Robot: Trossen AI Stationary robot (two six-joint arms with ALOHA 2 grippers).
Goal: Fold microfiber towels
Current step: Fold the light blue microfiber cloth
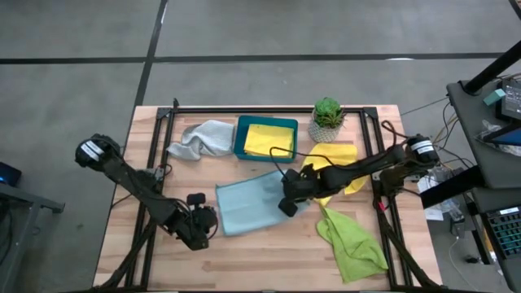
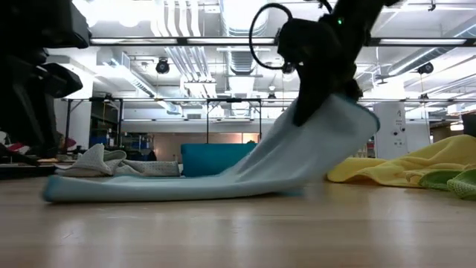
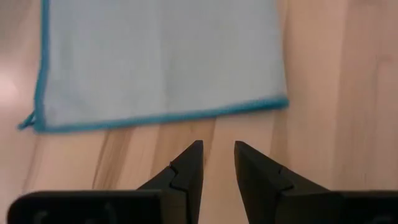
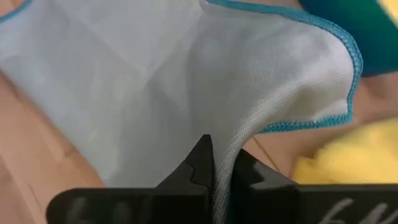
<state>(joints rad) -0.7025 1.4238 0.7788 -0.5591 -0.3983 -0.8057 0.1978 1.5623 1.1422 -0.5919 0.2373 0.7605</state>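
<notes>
The light blue towel (image 1: pixel 248 205) lies spread in the middle of the table, its right edge raised. My right gripper (image 1: pixel 286 203) is shut on that edge. My left gripper (image 1: pixel 210 221) hovers just off the towel's near left corner; in the left wrist view its fingers (image 3: pixel 217 149) stand apart over bare wood, short of the towel's teal hem (image 3: pixel 161 117), touching nothing. A yellow towel (image 1: pixel 269 140) lies in the teal tray (image 1: pixel 240 142). A grey towel (image 1: pixel 199 140), a second yellow one (image 1: pixel 340 163) and a lime green one (image 1: pixel 352 240) lie crumpled on the table. My right gripper pinches the light blue towel between its two fingers, and a ridge of gathered cloth (image 4: pixel 239 146) runs up out of them, near the hemmed right corner (image 4: pixel 345 68). The fingers slant down from the table's right. The held end (image 2: pixel 335 126) is lifted, and the towel slopes down to its left part (image 2: pixel 111 190), flat on the table.
A small potted plant (image 1: pixel 327 118) stands at the back right beside the tray. The black frame rails (image 1: pixel 155 163) run along both table sides. Bare wood (image 1: pixel 269 260) lies along the near edge between the arms.
</notes>
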